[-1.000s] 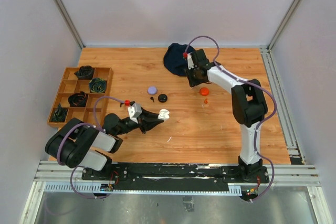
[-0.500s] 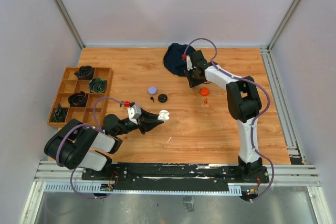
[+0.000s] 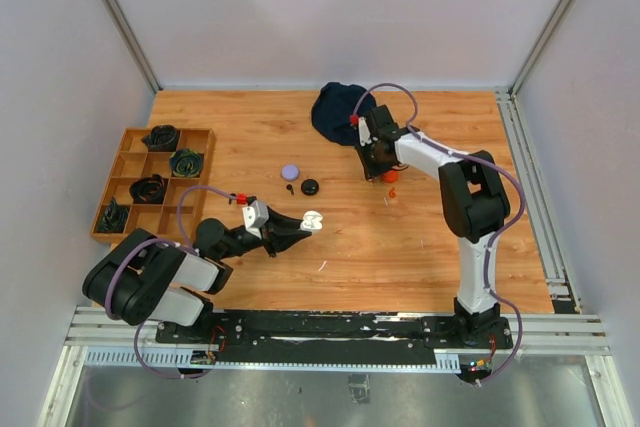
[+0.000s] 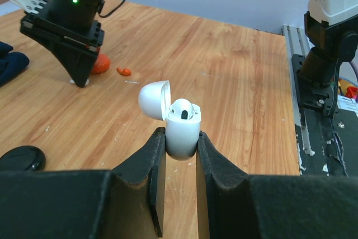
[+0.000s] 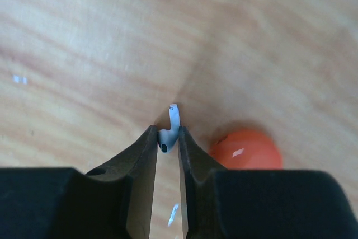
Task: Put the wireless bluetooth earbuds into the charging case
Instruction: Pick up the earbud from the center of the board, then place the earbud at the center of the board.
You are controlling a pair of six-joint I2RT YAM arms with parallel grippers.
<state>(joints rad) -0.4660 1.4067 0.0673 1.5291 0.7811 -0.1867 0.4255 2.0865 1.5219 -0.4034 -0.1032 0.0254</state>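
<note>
My left gripper (image 4: pixel 180 138) is shut on the white charging case (image 4: pixel 182 130), holding it upright a little above the table with its lid swung open to the left. One white earbud (image 4: pixel 184 110) sits in a socket. From above, the case (image 3: pixel 312 218) is near the table's middle. My right gripper (image 5: pixel 166 134) points down at the table and is shut on a white earbud (image 5: pixel 169 131), whose stem sticks out past the fingertips. It stands just left of a round orange case (image 5: pixel 246 150). A tiny orange earbud (image 3: pixel 392 192) lies close by.
A purple case (image 3: pixel 290 172), a black case (image 3: pixel 310 186) and a small black earbud (image 3: pixel 290 189) lie left of centre. A dark blue cloth (image 3: pixel 335 112) is bunched at the back. A wooden compartment tray (image 3: pixel 195 130) with dark items stands at the left edge.
My right gripper has dropped toward the table beside the orange case and closed on the white earbud. The left gripper and the case have stayed put.
</note>
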